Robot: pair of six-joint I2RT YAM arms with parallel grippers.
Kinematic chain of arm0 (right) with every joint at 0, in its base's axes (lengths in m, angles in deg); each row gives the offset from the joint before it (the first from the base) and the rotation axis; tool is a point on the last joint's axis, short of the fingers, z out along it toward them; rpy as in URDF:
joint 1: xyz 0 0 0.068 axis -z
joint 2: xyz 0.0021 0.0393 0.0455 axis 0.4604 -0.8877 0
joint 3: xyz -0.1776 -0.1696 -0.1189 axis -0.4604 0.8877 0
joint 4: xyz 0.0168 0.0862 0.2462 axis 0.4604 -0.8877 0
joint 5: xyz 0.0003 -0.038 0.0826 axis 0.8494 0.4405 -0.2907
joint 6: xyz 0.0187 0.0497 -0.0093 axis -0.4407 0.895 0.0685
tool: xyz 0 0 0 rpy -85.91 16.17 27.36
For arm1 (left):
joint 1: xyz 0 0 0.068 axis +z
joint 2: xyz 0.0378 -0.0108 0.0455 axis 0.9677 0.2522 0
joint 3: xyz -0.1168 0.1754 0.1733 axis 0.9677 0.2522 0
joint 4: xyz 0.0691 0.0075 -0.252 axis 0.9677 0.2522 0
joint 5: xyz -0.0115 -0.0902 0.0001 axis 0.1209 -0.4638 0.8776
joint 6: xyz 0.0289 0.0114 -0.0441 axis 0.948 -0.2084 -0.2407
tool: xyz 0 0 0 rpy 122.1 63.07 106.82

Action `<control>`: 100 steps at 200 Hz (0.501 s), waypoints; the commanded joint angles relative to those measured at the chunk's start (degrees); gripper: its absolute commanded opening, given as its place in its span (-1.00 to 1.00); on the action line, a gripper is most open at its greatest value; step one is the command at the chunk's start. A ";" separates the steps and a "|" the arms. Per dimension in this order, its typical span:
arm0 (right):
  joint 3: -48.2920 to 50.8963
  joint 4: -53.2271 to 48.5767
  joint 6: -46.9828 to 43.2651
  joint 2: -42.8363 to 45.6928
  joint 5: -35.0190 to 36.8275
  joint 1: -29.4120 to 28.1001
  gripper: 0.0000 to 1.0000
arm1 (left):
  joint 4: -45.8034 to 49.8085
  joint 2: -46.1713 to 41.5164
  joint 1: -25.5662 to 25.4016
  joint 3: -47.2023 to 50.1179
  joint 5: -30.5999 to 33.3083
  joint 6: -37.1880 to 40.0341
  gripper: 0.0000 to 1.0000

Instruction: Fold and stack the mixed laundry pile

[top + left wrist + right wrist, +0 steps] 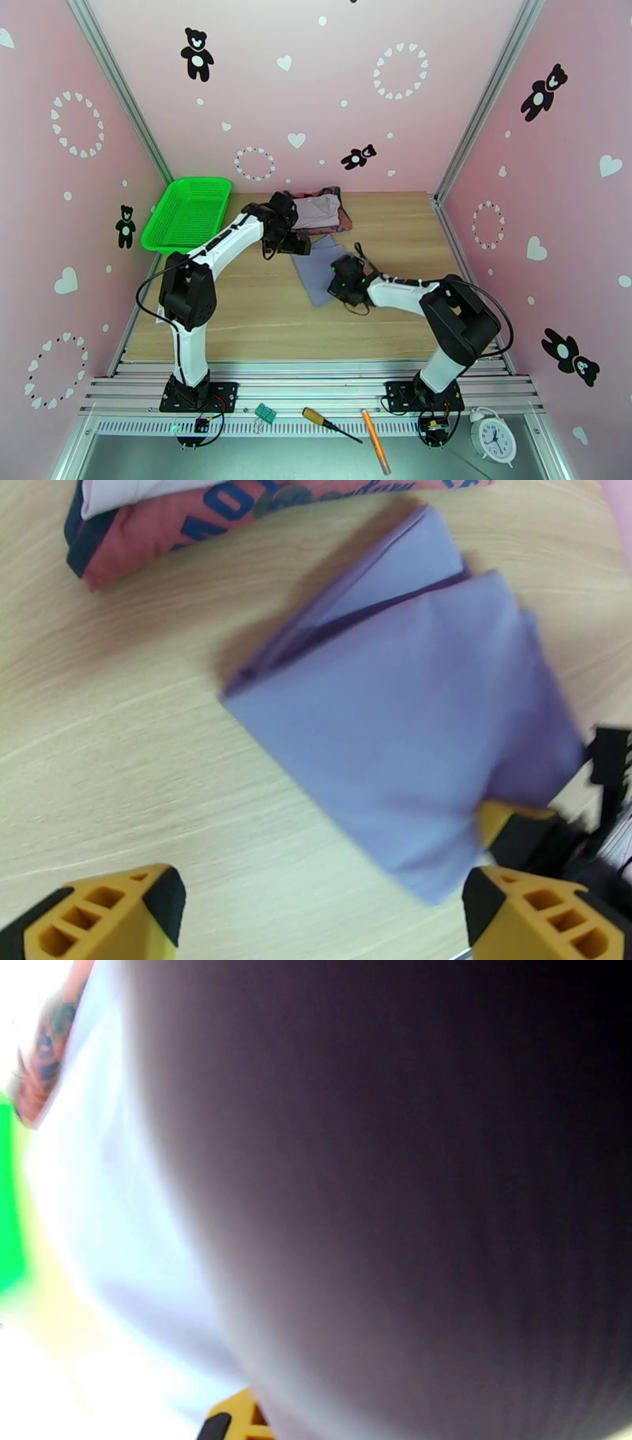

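The worktop [237, 316] has the folded blue-grey cloth [314, 276] in the middle, with the red top [338, 223] just behind it. The right arm's stretched low, its hand [341, 272] clenched on the cloth's edge. The left hand [320, 898] hovers released, pointing down.

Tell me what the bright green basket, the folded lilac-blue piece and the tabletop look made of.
Bright green mesh basket: moulded plastic, glossy, regular grid holes.
Lilac-blue folded cloth: soft matte woven or knit fabric, creased in layers; fibre unclear.
Pale wood-grain tabletop: visible grain lines, smooth satin finish; laminate or solid wood, cannot tell.
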 commanded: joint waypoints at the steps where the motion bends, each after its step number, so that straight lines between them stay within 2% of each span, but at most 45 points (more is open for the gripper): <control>1: -3.34 -21.12 -26.32 -2.83 0.36 1.87 -1.00 | -1.90 1.63 -0.93 1.75 -0.80 0.44 0.97; 35: -9.02 -25.53 -35.47 -5.14 0.53 3.33 -1.00 | -2.79 8.30 -1.65 -0.28 -5.27 4.71 0.97; 61: -9.83 -25.27 -36.07 -6.16 -0.71 3.47 -1.00 | -5.02 12.79 -2.37 -2.64 -12.20 7.38 0.97; 100: -8.42 -23.09 -34.98 -6.63 -2.58 3.47 -1.00 | -2.16 19.19 -2.62 -7.07 -13.55 9.49 0.97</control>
